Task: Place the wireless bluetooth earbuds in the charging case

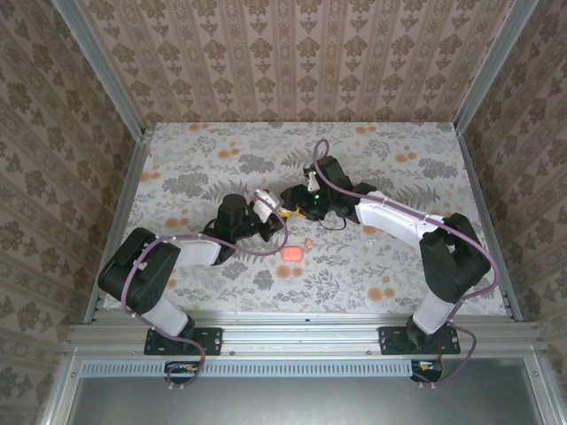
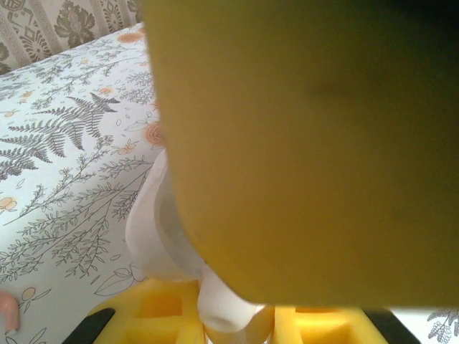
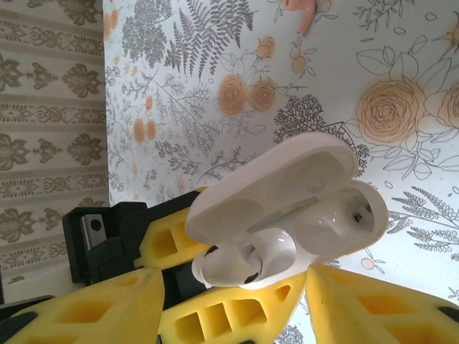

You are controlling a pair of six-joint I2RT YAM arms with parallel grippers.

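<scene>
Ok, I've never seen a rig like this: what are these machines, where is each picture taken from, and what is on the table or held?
Two robot arms are bolted at the near edge of a flowered table. One picture looks down from above and behind them; the other two come from a camera on each wrist, so the yellow blocks are gripper fingers. The left gripper is shut on an open white charging case. A white earbud sits at its mouth, with the right gripper open nearby. On the table lie a coral case and a coral earbud.
</scene>
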